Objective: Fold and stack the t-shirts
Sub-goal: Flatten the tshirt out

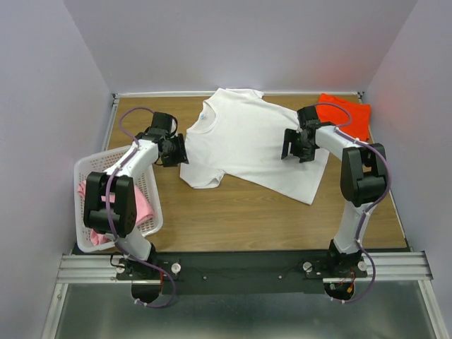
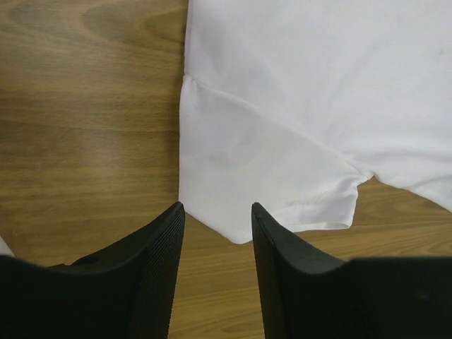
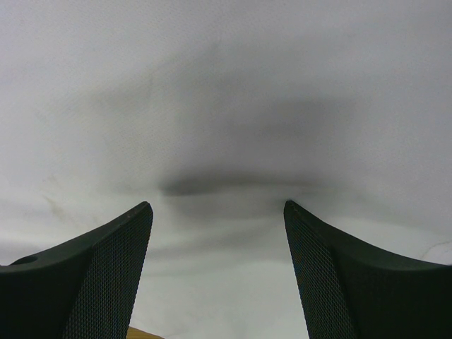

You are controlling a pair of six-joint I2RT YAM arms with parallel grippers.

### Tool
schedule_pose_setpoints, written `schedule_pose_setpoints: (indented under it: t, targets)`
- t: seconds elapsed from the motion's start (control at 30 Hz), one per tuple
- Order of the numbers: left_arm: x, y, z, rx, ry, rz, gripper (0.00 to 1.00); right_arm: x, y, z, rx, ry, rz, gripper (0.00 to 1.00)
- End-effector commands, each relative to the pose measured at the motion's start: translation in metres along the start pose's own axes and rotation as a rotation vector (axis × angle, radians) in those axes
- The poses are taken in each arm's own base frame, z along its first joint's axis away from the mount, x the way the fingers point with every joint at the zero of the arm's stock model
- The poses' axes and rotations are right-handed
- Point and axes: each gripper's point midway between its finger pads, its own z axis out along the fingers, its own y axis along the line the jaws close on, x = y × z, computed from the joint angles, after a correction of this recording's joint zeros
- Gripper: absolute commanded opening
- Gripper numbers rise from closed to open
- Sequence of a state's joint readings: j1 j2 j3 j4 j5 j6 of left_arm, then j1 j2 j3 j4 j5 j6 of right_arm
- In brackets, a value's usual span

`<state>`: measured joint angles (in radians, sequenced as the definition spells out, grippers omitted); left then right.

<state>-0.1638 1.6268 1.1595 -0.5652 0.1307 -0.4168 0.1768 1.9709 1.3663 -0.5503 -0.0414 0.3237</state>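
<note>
A white t-shirt lies spread flat on the wooden table, collar to the far left. My left gripper is open and empty, just left of the shirt's near sleeve, its jaws over the sleeve's edge. My right gripper is open and empty, hovering over the shirt's body near its right side. A bright orange-red t-shirt lies folded at the far right corner. A pink t-shirt sits bunched in the basket.
A white plastic lattice basket stands at the table's left near edge, beside the left arm. Grey walls close in the table on the left, back and right. Bare wood shows in front of the white shirt.
</note>
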Motion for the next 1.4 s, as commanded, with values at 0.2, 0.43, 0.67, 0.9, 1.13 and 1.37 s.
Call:
schedule_pose_setpoints:
  t: [0.2,0.43,0.67,0.9,1.13,1.37]
  targets:
    - [0.031,0.001,0.019,0.034,0.087,-0.018,0.7,0.036,-0.02,0.024,0.083,0.131,0.01,0.82]
    - [0.046,0.0,0.033,0.076,0.123,-0.019,0.7,0.039,-0.021,0.024,0.084,0.138,0.009,0.82]
    - [0.049,-0.011,0.044,0.153,0.137,-0.002,0.65,0.04,-0.026,0.023,0.111,0.136,0.008,0.82]
    - [0.029,-0.037,0.012,0.251,0.09,-0.01,0.44,0.038,-0.026,0.024,0.114,0.135,0.006,0.82]
    - [0.003,-0.097,-0.042,0.541,0.034,-0.082,0.44,0.042,-0.026,0.025,0.115,0.144,0.005,0.82]
    - [0.011,-0.094,-0.048,0.532,0.066,-0.066,0.52,0.043,-0.027,0.025,0.116,0.149,0.005,0.82]
